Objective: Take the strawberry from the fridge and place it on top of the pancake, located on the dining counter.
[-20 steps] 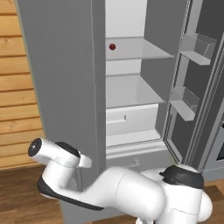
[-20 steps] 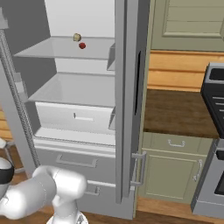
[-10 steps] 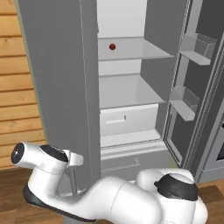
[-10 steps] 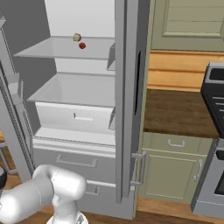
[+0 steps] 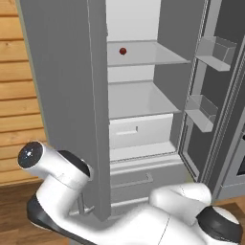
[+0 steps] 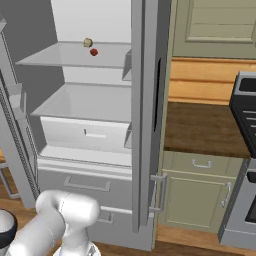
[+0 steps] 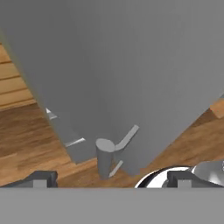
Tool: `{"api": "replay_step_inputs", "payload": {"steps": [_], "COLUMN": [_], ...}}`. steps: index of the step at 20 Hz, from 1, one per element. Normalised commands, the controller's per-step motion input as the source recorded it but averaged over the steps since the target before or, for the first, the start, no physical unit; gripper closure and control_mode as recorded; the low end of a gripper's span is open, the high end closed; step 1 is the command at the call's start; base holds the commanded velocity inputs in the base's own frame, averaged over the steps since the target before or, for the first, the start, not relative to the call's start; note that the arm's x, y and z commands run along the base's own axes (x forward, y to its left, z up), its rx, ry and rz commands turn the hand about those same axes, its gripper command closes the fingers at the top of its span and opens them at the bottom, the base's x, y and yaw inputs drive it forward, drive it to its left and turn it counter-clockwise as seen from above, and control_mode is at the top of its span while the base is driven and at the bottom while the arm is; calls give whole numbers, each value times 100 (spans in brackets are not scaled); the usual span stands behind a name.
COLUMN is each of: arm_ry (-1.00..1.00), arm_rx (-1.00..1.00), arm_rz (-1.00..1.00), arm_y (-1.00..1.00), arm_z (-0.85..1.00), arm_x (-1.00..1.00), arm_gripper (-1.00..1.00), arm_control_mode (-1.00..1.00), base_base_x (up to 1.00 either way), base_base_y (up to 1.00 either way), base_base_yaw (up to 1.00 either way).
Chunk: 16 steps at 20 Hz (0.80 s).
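The strawberry (image 5: 123,50) (image 6: 94,51), tiny and dark red, lies on the upper shelf of the open fridge (image 5: 143,100) (image 6: 85,107). My gripper (image 7: 109,179) is open and well above the floor, its fingertips (image 7: 41,179) spread wide. In the hand view it faces the outer side of the fridge's left door (image 7: 113,74) (image 5: 62,95), just above the top end of the door's bar handle (image 7: 104,157). Nothing sits between the fingers. The pancake and the dining counter are out of view.
A small yellowish lump (image 6: 88,42) sits just behind the strawberry. The right door (image 5: 210,110) stands open with its bins; its edge (image 6: 145,115) rises mid-frame. Beyond it are a wooden counter (image 6: 205,127) over green cabinets (image 6: 195,195), and a stove (image 6: 245,100).
My arm has swung left and down along the outside of the left door, and the door's panel has shifted slightly left. The strawberry has not moved.
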Motion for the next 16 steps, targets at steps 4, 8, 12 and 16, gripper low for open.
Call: {"api": "replay_step_inputs", "payload": {"steps": [4,8,12,16], "arm_ry": [1,-7,-3,0], "arm_rx": [18,39,59,61], "arm_rz": [27,21,11,12], "arm_y": [-38,-64,-99,-83], "arm_z": [92,30,19,39], "arm_x": [-42,-60,-8,24], "arm_gripper": [-100,-100,-100,-100], "arm_control_mode": [-100,-100,-100,-100], "base_base_x": [0,0,0,0], "base_base_y": [0,0,0,0], "base_base_yaw": [0,0,0,0]}}
